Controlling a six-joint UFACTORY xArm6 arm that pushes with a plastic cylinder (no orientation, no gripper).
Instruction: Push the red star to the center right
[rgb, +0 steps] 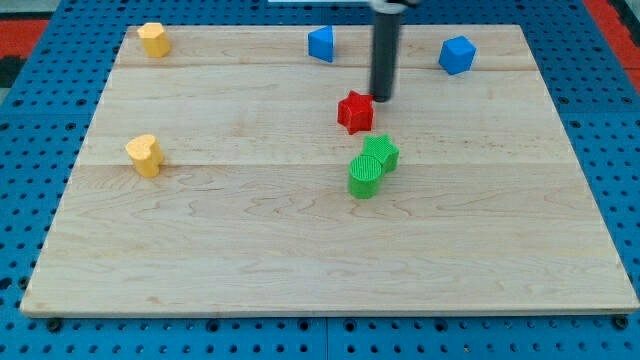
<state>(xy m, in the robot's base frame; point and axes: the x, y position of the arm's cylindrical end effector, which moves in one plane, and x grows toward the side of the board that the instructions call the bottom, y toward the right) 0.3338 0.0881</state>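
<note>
The red star lies on the wooden board, a little above and right of the board's middle. My tip stands just to the star's upper right, close to it or touching it. The rod rises from there to the view's top edge. Two green blocks lie just below the star: a green star-like block and a green rounded block, touching each other.
A blue block sits at the top middle and a blue cube at the top right. A yellow block is at the top left, a yellow heart-like block at the left.
</note>
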